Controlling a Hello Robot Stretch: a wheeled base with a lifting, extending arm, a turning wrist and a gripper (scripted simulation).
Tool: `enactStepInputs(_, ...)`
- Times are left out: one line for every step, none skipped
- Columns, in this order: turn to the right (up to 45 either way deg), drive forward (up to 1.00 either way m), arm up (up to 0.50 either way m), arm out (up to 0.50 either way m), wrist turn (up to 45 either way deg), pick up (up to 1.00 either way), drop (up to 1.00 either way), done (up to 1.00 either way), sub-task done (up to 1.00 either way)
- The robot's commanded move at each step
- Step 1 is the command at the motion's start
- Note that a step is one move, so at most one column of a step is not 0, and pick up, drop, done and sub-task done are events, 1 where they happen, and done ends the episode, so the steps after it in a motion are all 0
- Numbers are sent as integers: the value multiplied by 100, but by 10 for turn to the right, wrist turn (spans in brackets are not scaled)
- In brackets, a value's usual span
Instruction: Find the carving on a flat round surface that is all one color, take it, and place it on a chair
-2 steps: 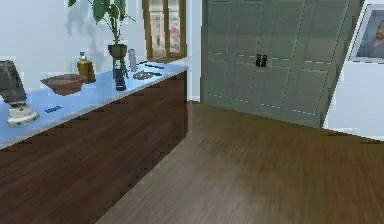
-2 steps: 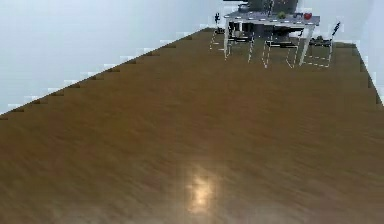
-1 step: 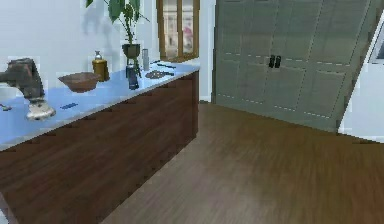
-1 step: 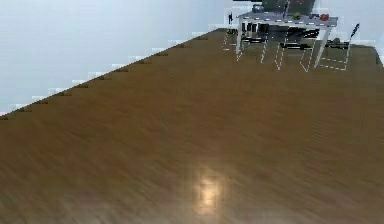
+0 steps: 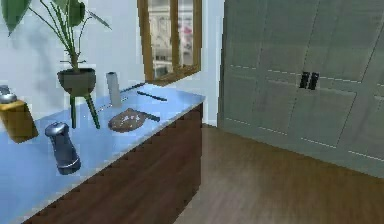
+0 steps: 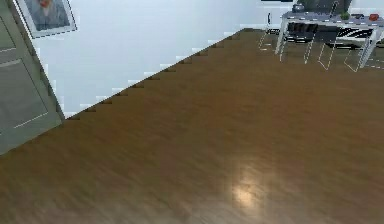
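Observation:
A blue countertop (image 5: 40,160) on dark wood cabinets runs along the forward view's left. On it stand a potted plant (image 5: 76,80) on a three-legged stand, a grey cylinder (image 5: 113,88), a dark grinder-shaped thing (image 5: 62,147) and a yellow-brown container (image 5: 15,118). A flat brown oval thing lies on the counter. In the arm side view, a table (image 6: 330,18) with thin white legs stands at the far upper right, with dark things on top that I cannot identify.
Grey double doors (image 5: 300,75) with dark handles stand ahead, with a wood-framed window (image 5: 168,40) to their left. Dark wood floor (image 6: 200,150) spreads wide in the arm side view. A framed picture (image 6: 48,15) hangs on the white wall beside a grey door (image 6: 18,95).

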Motion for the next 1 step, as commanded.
enactStepInputs(-450,0,0,0,0,0,0,0,0)
